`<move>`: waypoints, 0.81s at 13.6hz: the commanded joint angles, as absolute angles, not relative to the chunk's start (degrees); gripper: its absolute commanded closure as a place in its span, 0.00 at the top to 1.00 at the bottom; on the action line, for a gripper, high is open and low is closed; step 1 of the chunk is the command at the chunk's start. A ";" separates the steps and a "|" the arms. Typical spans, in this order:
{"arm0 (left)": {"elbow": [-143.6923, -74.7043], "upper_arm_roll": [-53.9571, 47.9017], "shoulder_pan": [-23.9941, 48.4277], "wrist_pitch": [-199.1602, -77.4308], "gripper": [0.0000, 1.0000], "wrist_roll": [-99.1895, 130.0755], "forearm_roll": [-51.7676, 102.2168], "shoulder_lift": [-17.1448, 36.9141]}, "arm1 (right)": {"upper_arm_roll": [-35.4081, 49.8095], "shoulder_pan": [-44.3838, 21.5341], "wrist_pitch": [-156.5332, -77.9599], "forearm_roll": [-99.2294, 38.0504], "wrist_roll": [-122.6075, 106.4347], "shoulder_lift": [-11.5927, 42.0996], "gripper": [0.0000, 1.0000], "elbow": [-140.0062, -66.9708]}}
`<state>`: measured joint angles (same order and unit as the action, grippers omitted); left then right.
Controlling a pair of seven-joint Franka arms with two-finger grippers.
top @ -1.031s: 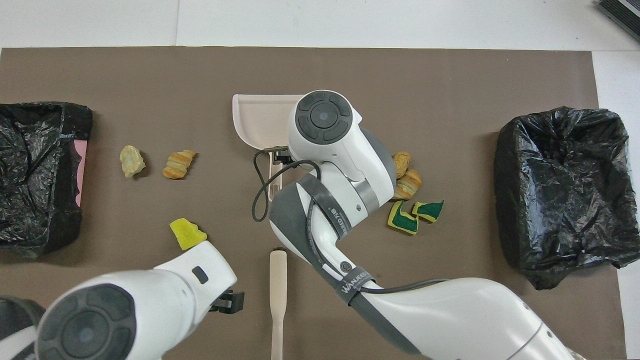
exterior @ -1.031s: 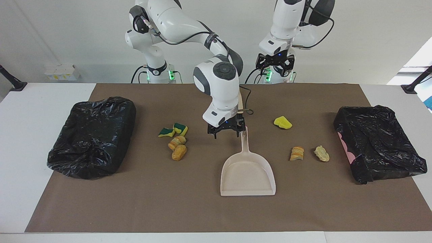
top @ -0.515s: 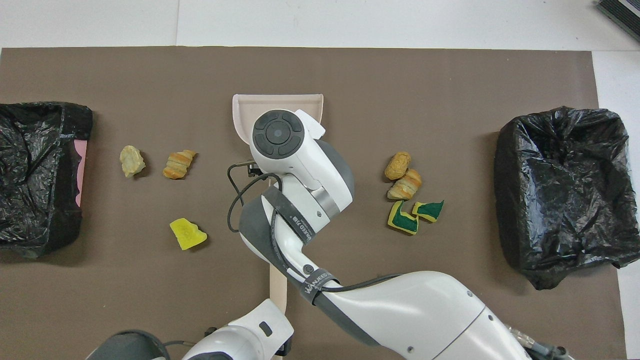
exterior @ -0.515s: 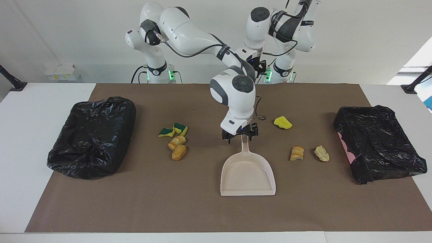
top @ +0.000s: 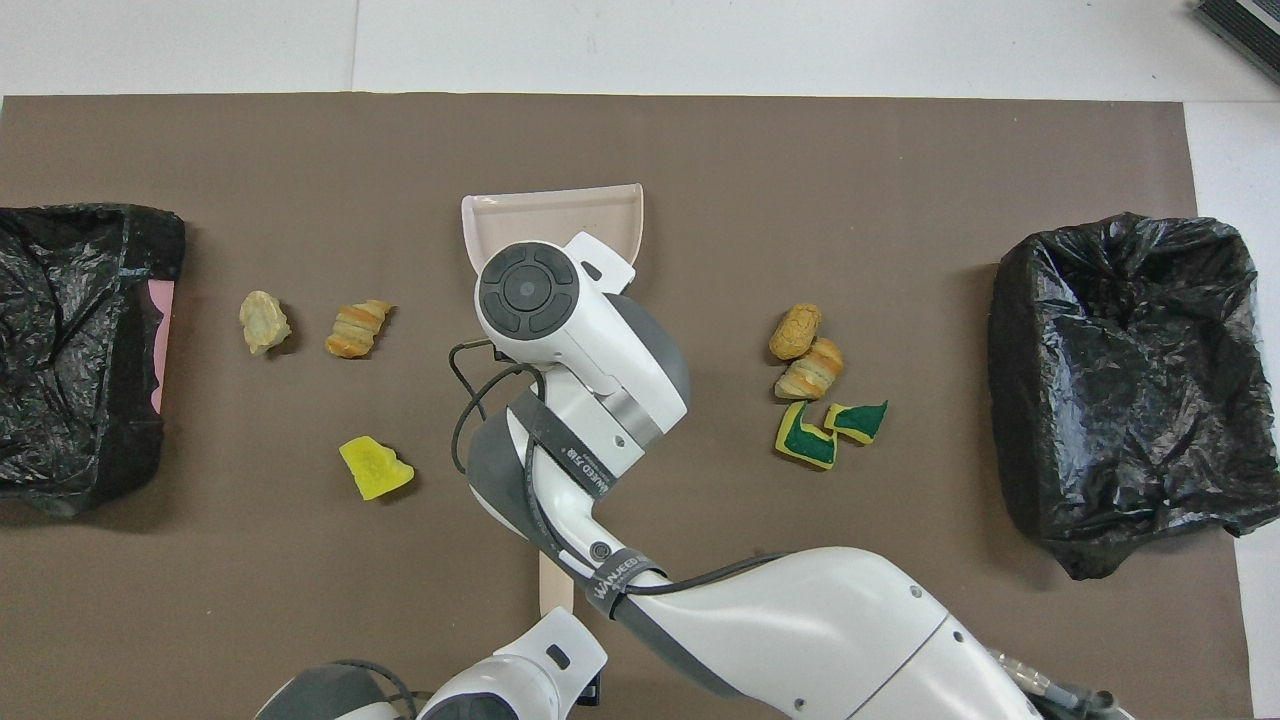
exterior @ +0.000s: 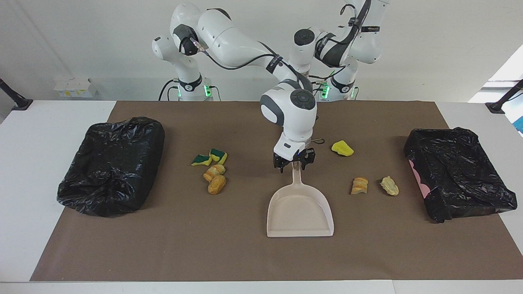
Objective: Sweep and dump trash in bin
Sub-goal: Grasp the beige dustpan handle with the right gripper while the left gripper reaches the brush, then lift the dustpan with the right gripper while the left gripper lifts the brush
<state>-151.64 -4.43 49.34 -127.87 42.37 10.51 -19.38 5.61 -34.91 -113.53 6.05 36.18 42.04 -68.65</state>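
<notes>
Counting the trash, I am seeing seven scraps on the brown mat [exterior: 245, 257]: two green-backed sponge pieces [exterior: 209, 157] and two tan bread-like chunks [exterior: 215, 179] clustered toward my right arm's end of the table, and a plain yellow sponge piece [exterior: 342, 148], a ridged tan chunk [exterior: 359, 185] and a pale lumpy chunk [exterior: 389, 185] toward my left arm's end. Two bins lined with crinkled black plastic, one bin [exterior: 111, 163] and the other bin [exterior: 457, 177], are sitting near the two short edges. One smooth beige dustpan [exterior: 300, 212] is lying flat mid-table, its mouth facing the edge away from me. My right gripper [exterior: 294, 160] is hanging over the dustpan's handle [exterior: 296, 176], fingers spread on either side of it; I cannot tell whether they are touching it. My left gripper is hidden at my own edge, over the beige brush handle [top: 556, 590].
</notes>
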 commanded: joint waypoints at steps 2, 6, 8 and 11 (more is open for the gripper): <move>-152.14 -3.43 53.08 -128.76 0.77 43.68 12.56 -19.17 | 5.89 -32.88 -113.73 3.89 41.56 42.19 0.00 -67.59; -151.79 -3.34 53.79 -127.27 0.17 45.09 12.57 -18.81 | 5.80 -31.30 -113.03 2.81 41.05 37.98 0.00 -68.81; -151.18 -3.25 53.79 -125.52 0.00 45.35 12.57 -18.72 | 5.80 -30.33 -112.94 3.07 40.70 34.91 0.00 -71.35; -147.94 -2.81 49.86 -119.74 0.00 44.91 11.70 -19.34 | 5.80 -27.96 -111.98 3.08 36.33 29.99 0.00 -75.74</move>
<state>-150.75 -3.69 52.15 -124.85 44.68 11.68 -18.78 5.45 -29.75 -112.15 3.70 39.71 35.13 -69.86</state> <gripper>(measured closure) 0.744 0.687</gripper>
